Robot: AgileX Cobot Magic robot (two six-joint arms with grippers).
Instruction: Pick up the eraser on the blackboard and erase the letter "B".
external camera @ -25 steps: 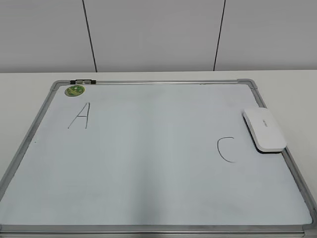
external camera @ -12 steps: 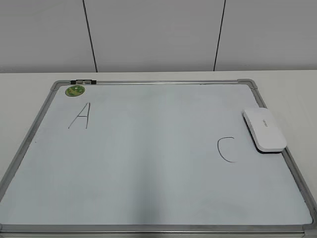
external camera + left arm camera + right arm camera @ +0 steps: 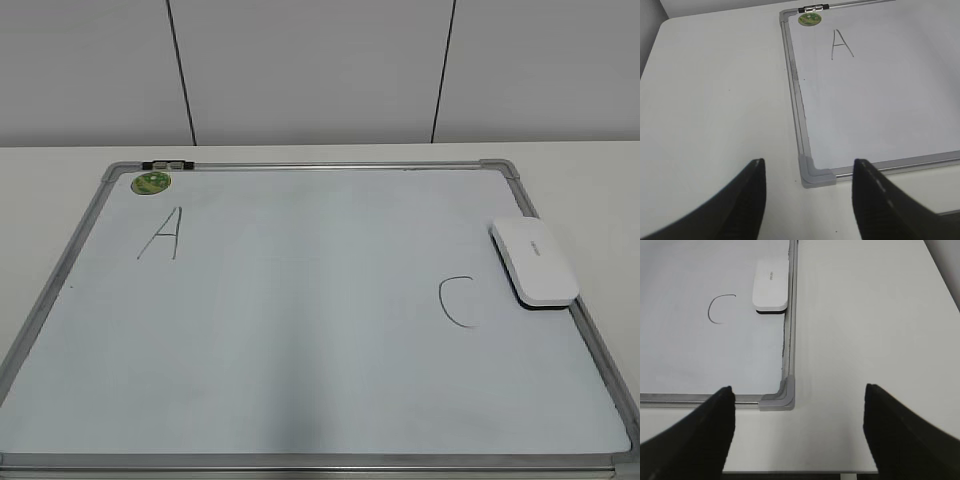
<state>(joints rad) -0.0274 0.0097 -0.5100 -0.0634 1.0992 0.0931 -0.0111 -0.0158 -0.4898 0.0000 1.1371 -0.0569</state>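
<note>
The white eraser lies on the right edge of the blackboard, partly over the frame; it also shows in the right wrist view. No letter "B" shows on the board: between the "A" and the "C" the surface is bare. My left gripper is open and empty, over the table by the board's near left corner. My right gripper is open and empty, over the near right corner. Neither gripper shows in the exterior view.
A round green sticker and a metal clip sit at the board's far left corner. The white table extends left of the board and right of it. A grey panelled wall stands behind.
</note>
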